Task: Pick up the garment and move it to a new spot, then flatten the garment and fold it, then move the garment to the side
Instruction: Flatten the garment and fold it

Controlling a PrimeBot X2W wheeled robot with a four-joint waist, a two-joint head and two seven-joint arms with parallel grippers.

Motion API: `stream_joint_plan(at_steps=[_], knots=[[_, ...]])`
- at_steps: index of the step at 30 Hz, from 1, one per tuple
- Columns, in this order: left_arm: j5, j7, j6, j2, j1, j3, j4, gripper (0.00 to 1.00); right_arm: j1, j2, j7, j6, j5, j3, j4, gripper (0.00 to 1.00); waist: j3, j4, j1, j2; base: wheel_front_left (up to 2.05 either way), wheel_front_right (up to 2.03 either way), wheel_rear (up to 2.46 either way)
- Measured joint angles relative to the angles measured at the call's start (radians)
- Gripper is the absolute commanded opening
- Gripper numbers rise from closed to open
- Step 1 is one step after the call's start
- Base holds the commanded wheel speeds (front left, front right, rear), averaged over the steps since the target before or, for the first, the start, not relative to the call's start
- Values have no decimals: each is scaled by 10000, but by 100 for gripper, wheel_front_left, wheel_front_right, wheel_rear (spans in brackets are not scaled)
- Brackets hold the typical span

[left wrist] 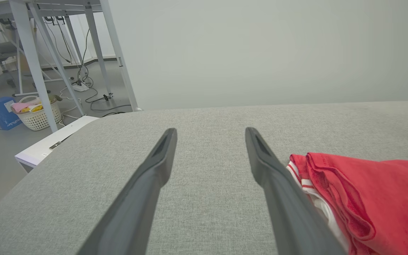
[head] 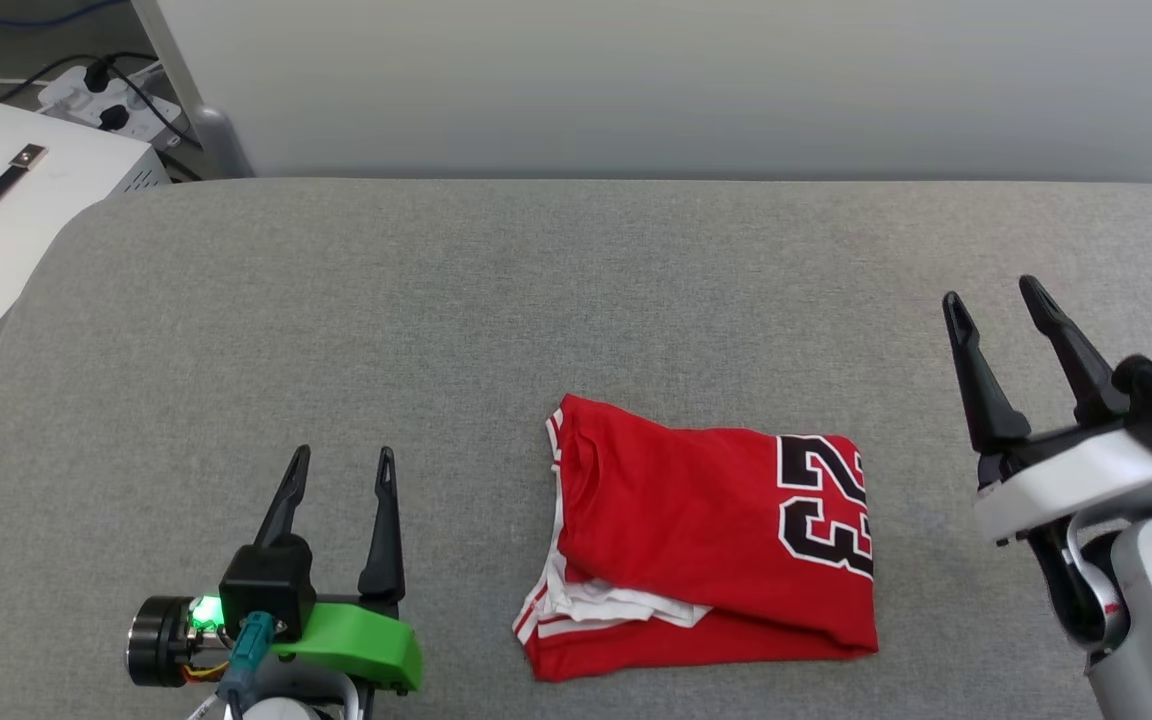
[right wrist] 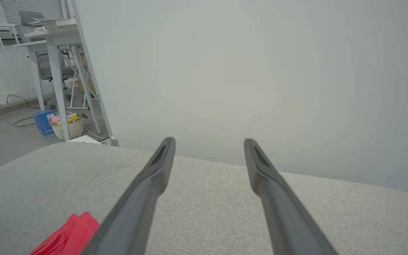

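Between left tool (head: 345,452) and right tool (head: 988,290), both spread, lies the garment (head: 696,540), seemingly folded.

Bright, even, nearly shadowless light; sharp pictures, with wide-angle stretching at the wrist views' edges.

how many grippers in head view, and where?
2. The left gripper is lower left, open, left of the folded garment; the right gripper is at the right edge, open, apart from it.
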Motion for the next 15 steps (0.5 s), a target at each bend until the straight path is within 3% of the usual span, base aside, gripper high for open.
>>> stream_joint_plan(at_steps=[8,15], knots=[[-2,0,-2,-21,343,33,-52,100,1938,1091,-29,0,-616,-917,-1047,100,-327,-79,0,0,0,0,0],[-33,0,-2,-73,629,65,-140,100,3162,1490,-31,0,-884,-1292,-1482,100,-570,-79,0,0,0,0,0]])
